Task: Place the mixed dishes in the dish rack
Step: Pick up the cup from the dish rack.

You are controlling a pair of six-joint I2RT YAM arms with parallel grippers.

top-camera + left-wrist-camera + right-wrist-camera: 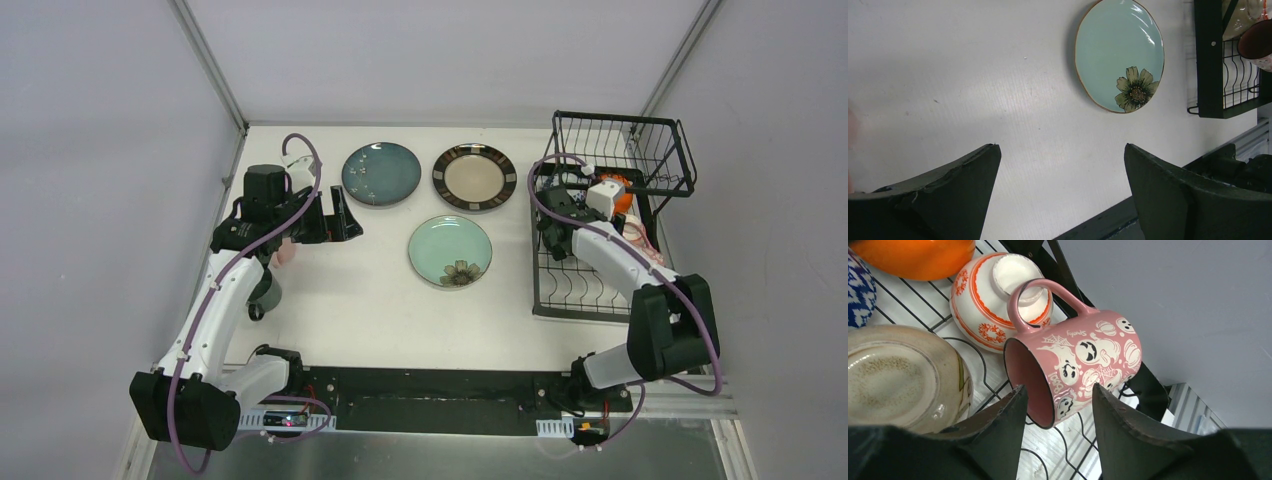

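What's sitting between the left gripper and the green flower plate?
Nothing: bare table between the left gripper and the green flower plate, seen in the left wrist view.

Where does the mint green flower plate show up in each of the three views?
Top external: mint green flower plate at centre, left of the black dish rack.
Left wrist: the plate sits upper right of centre.
Right wrist: not in it.
Shared landmark: the rack, at the left wrist view's right edge and filling the right wrist view.
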